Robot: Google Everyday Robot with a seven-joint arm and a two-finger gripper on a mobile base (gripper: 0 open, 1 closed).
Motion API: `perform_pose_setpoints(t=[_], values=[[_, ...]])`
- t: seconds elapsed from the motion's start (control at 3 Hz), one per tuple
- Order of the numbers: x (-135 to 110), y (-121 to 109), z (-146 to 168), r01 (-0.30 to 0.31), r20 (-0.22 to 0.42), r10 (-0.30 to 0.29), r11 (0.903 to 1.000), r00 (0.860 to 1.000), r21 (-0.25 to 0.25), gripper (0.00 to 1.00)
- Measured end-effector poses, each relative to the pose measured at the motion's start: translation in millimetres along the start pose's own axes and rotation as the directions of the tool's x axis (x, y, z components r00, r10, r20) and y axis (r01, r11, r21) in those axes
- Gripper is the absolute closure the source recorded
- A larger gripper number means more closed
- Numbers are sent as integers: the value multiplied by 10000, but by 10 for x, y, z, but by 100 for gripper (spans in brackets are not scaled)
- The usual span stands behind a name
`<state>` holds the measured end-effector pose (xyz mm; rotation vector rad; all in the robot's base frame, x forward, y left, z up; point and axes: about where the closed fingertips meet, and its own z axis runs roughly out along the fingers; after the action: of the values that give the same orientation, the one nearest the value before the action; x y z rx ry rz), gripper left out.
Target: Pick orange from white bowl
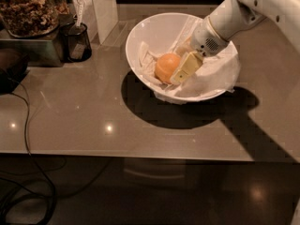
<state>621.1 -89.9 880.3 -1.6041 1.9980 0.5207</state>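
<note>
The orange [165,66] lies in the white bowl [138,32] on crumpled white paper, left of the bowl's middle. My gripper [178,63] reaches down into the bowl from the upper right, at the orange's right side. One pale yellow finger [186,68] lies against the near right side of the orange. The other finger is mostly hidden behind the wrist, further back. The jaws stand apart and hold nothing. The orange rests on the paper.
The bowl stands on a glossy grey counter [93,121]. A dark mesh cup [77,42] and a glass jar of nuts [27,8] stand at the far left, a white box [103,6] behind. A black cable [24,125] runs off the counter's left front.
</note>
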Motion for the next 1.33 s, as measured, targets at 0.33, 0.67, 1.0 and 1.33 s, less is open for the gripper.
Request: perform_pose_setpoints(t=[0.33,0.67,1.0,1.33], values=[[-29,-30,109,-96,179,99,9998,9998,-178,26],[-50,-53,222,-231,237,240,9990,9994,-371,29],[-36,-70,321,-416,194,427,9978,9989,-518,42],[-25,-70,380,-481,144,491,9969,9987,-630,61]])
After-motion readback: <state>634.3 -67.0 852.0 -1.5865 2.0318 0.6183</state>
